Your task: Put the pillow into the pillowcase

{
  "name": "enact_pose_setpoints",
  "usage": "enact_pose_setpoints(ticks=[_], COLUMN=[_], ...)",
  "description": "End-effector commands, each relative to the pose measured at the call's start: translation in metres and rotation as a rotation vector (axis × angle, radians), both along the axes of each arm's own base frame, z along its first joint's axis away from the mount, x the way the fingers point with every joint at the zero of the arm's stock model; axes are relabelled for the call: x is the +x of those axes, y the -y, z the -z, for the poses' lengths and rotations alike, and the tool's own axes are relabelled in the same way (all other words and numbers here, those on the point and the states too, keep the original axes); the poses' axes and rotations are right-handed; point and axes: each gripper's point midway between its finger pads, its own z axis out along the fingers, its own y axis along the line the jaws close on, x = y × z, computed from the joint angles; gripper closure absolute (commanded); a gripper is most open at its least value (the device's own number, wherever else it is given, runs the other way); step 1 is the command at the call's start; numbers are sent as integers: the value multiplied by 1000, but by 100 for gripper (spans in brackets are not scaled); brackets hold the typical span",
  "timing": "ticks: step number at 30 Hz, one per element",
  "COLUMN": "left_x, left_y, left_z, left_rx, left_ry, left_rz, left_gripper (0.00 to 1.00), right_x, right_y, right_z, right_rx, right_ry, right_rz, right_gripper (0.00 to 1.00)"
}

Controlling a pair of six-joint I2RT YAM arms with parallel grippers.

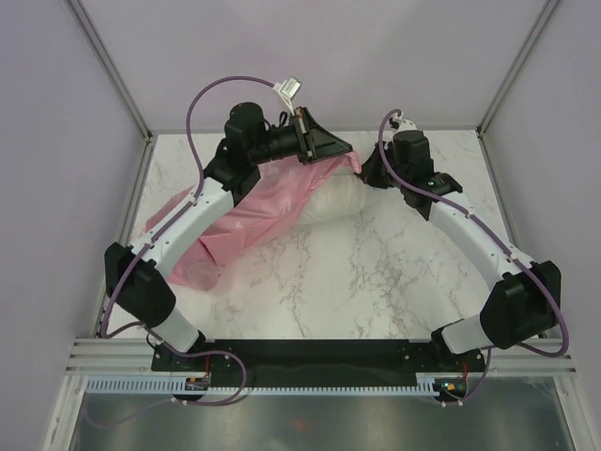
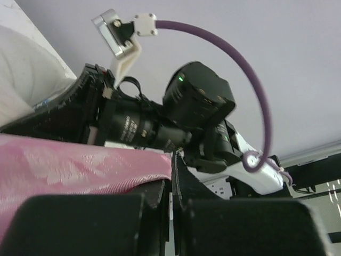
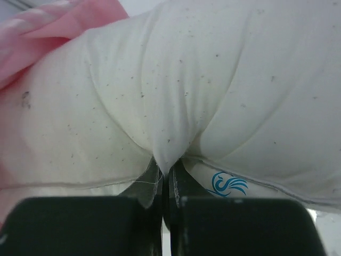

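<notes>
Pillowcase (image 1: 230, 225) on marble table (image 1: 376, 272). Long axis diagonal, near-left to far-centre; far end lifted off table. Left gripper (image 1: 347, 155) clenched on that lifted edge, pink satin pinched between fingers. Pillow (image 1: 333, 202) at far-centre of table, long axis roughly left-right. Left part under pink fabric, exposed end pointing right. Right gripper (image 1: 369, 174) clamped on puckered fold at pillow's exposed edge, just beside tag (image 3: 229, 184) with blue print.
</notes>
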Motion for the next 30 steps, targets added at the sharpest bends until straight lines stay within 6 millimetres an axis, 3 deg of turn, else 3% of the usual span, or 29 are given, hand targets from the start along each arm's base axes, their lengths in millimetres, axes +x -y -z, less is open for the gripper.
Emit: enact_pose_setpoints(ticks=[1, 2, 3, 4, 5, 6, 7, 8, 9, 11, 12, 14, 15, 16, 17, 19, 20, 26, 30], left_x=[-26, -29, -37, -41, -41, -44, -55, -60, -69, -77, -85, -91, -91, -94, -93, -91, -89, -58, -41], left_y=[5, 5, -1, -3, -3, -4, -14, -17, -23, -29, -35, -37, -35, -33, -29, -28, -30, -50, -60], left_z=[-97, -110, -138, -151, -160, -172, -202, -215, -240, -265, -283, -297, -297, -299, -296, -291, -290, -276, -268], left_rx=[-147, -165, -204, -223, -237, -256, -305, -330, -374, -429, -473, -525, -538, -556, -548, -531, -518, -451, -420], left_ry=[271, 289, 343, 368, 386, 408, 464, 480, 529, 534, 566, 551, 543, 540, 537, 526, 528, 492, 477], left_rz=[44, 50, 54, 58, 57, 56, 45, 47, 51, 60, 67, 72, 72, 72, 70, 66, 55, -27, -45], left_gripper=[98, 98, 98, 98, 98, 98, 98, 98, 98, 98, 98, 98, 98, 98, 98, 98, 98, 98, 98], right_x=[-14, -18, -23, -30, -42, -50, -60, -70, -75, -83, -96, -102, -114, -121, -141, -167, -193, -253, -252], right_y=[-44, -43, -41, -42, -39, -38, -40, -42, -46, -63, -83, -106, -131, -146, -176, -202, -218, -233, -215], right_z=[-98, -138, -158, -179, -223, -244, -258, -284, -289, -283, -275, -257, -235, -230, -212, -199, -186, -160, -166], right_rx=[144, 169, 171, 183, 208, 221, 241, 270, 290, 329, 336, 323, 322, 336, 332, 308, 284, 321, 303], right_ry=[208, 288, 334, 375, 466, 507, 522, 564, 557, 507, 485, 463, 418, 413, 370, 360, 349, 297, 345], right_rz=[-166, -177, -189, -212, -226, -241, -275, -305, -331, -403, -453, -482, -525, -562, -637, -711, -775, -887, -822], right_gripper=[100, 100, 100, 100, 100, 100, 100, 100, 100, 100, 100, 100, 100, 100, 100, 100, 100, 100, 100])
